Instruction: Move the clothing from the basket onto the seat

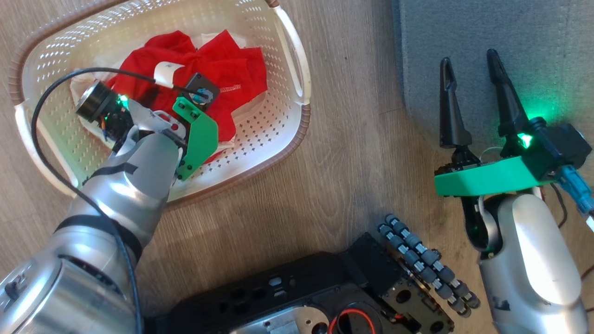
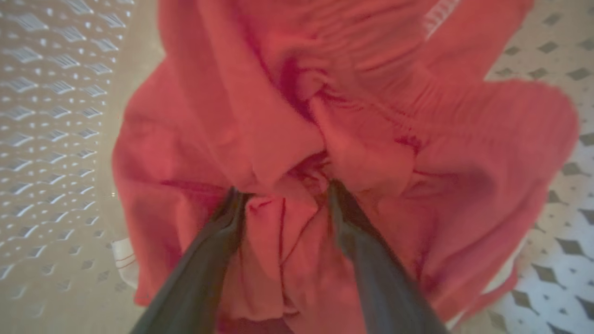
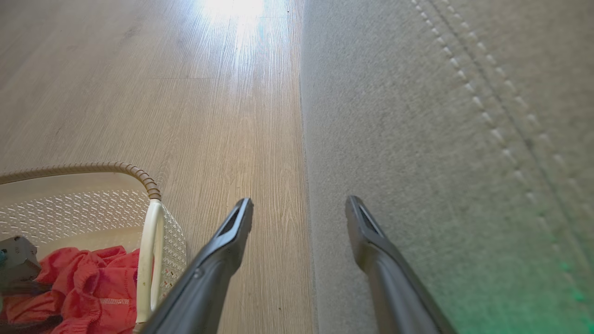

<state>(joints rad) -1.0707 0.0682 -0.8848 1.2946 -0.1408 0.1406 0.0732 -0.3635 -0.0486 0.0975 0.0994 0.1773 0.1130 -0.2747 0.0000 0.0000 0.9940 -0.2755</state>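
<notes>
The left gripper (image 2: 282, 188) is down inside the basket (image 1: 274, 134). Its two dark fingers are spread wide, with the tips pressed into the red clothing (image 2: 352, 116). A bunched fold of cloth sits between the tips, and more lies past them and to either side; nothing is pinched yet. Coming in from above with the fingers wide looks like a way to straddle a thick gather, so that one squeeze takes plenty of fabric rather than a thin edge. The whole heap lies in the basket, whose pale perforated plastic shows beyond the cloth on both sides of the fingers.

The right gripper (image 3: 299, 202) hangs well apart from this, fingers parted and holding nothing. One finger is over the wooden floor (image 3: 222, 116) and the other over the grey seat (image 3: 417, 139), whose edge runs ahead between the two tips. I judge it is parked out of the way, near where the clothes should land.

The seat is bare grey fabric with a pale stitched seam beyond the finger on its side. The basket stands beside the other finger, on light wood planks with glare ahead of the tips.
</notes>
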